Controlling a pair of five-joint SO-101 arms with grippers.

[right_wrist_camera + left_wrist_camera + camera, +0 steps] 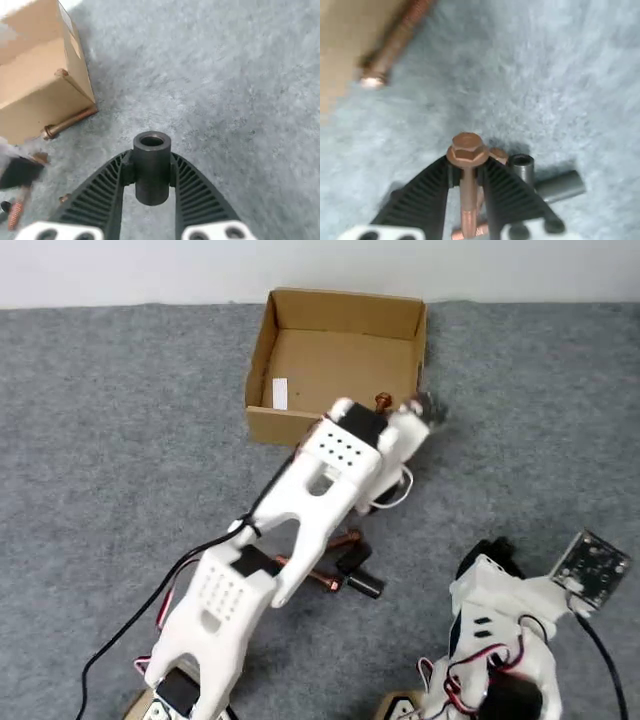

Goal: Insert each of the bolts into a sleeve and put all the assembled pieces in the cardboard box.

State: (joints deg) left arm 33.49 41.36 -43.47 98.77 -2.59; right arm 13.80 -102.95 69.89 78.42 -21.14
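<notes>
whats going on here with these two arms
The left gripper is shut on a copper bolt, near the cardboard box. The right gripper is shut on a black sleeve. A second bolt lies beside the box, and spare sleeves lie on the grey carpet. The held pair is not yet joined.

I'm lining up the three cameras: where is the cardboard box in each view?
High view: cardboard box, far middle.
Left wrist view: box alongside the loose bolt.
Right wrist view: box, loose bolt at its base.
Shared landmark: that loose bolt, in both wrist views.
</notes>
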